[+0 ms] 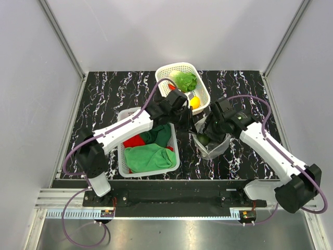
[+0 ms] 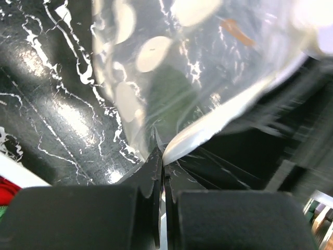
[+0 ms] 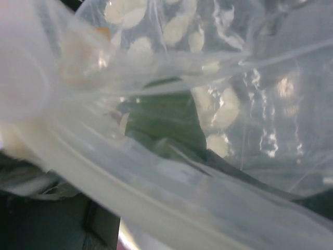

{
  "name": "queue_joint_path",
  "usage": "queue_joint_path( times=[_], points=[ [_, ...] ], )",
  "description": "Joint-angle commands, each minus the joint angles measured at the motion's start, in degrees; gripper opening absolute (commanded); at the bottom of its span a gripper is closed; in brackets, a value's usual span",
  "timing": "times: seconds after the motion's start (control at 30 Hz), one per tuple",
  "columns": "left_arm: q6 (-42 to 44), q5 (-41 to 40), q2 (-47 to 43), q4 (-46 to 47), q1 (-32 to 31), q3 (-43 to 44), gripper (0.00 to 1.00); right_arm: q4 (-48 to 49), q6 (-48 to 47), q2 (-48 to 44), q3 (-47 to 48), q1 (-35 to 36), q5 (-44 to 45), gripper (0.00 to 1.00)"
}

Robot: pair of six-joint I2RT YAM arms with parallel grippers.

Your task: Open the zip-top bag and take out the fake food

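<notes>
Two robot arms work one zip-top bag [image 1: 212, 143] on the desk [image 1: 114, 91], just right of the basket of cloths [image 1: 121, 152]: the left gripper [image 2: 161, 157] pinches the bag's clear edge, while the right gripper [image 1: 210, 124] sits at its mouth, fingers hidden, grip impossible to tell. The pull looks best made slowly, each side drawing one lip apart so the open mouth widens without tearing. Count: two white baskets, the second basket [image 1: 179, 66], beyond the first, holding one lettuce [image 1: 184, 79] and one lemon [image 1: 194, 101]; inside the bag, one dark green piece [image 2: 169, 88] and, on the film, several pale spots [image 2: 153, 53].
</notes>
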Motion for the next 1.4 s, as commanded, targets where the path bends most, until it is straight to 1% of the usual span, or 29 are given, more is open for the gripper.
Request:
queue_joint_path(
  times=[0.0,0.03,0.07,0.1,0.17,0.23,0.27,0.43,0.6,0.77,0.9,1.03,1.13,1.2,1.23,1.3,1.33,1.37],
  points=[
    [-0.05,1.34,0.97,-1.53,-0.79,-1.06,0.0,4.66,3.64,-5.33,5.18,-0.09,-7.38,0.0],
    [-0.13,1.25,0.89,-1.61,-0.43,-1.06,0.0,5.71,1.35,-6.21,4.56,-0.09,-9.83,0.0],
    [-0.05,0.99,0.8,-1.53,0.35,-0.98,0.0,6.59,-2.24,-8.05,2.91,-0.09,-10.37,0.0],
    [-0.05,0.98,0.62,-1.44,0.8,-0.89,0.0,7.03,-3.5,-9.11,1.84,-0.09,-10.9,0.0],
    [0.3,0.98,0.27,-1.53,1.59,-1.06,0.0,10.36,-7.27,-12.09,-1.92,-0.09,-14.85,0.0],
    [0.65,1.16,0.1,-1.53,1.68,-1.33,0.0,13.09,-8.6,-14.21,-4.48,-0.17,-19.05,0.0],
    [0.48,1.51,0.1,-1.44,1.77,-1.5,0.0,15.71,-9.13,-15.44,-6.84,-0.09,-20.47,0.0],
    [-0.4,3.01,0.45,-1.27,0.54,-1.15,0.0,23.29,-9.05,-15.1,-9.33,-0.09,-29.09,0.0],
    [0.21,4.15,-0.17,-0.65,0.45,-1.24,0.0,31.81,-9.31,-16.06,-9.68,-0.09,-33.66,0.0],
    [0.13,3.36,-2.89,-0.12,2.03,-5.54,0.0,37.17,-10.1,-19.22,-10.38,-0.09,-37.53,0.0],
    [-0.48,3.18,-4.91,0.84,3.44,-9.58,0.0,37.28,-11.24,-21.34,-7.93,-0.09,-33.86,0.0],
    [-0.66,2.48,-6.49,1.11,4.23,-11.61,0.0,35.61,-13.35,-22.04,-4.94,-0.09,-26.4,0.0],
    [-0.66,2.3,-7.46,1.11,4.76,-12.4,0.0,35.34,-15.11,-21.25,-2.57,-0.09,-22.53,0.0],
    [-0.66,2.3,-8.08,1.02,5.55,-13.1,0.0,34.12,-16.78,-20.02,-0.11,-0.17,-20.06,0.0],
    [-0.58,2.3,-8.6,1.02,5.81,-13.28,0.0,33.41,-17.39,-19.41,0.86,-0.09,-16.22,0.0],
    [-0.4,2.57,-9.13,1.11,6.25,-13.72,0.0,31.74,-19.59,-16.95,3.67,-0.09,-12.42,0.0],
    [-0.49,2.74,-9.74,1.11,6.25,-14.15,0.0,31.21,-20.38,-15.64,4.72,-0.09,-9.01,0.0],
    [-0.49,2.92,-10.01,1.11,6.34,-14.33,0.0,30.86,-21.69,-12.84,7.0,-0.17,-7.49,0.0]
  ],
)
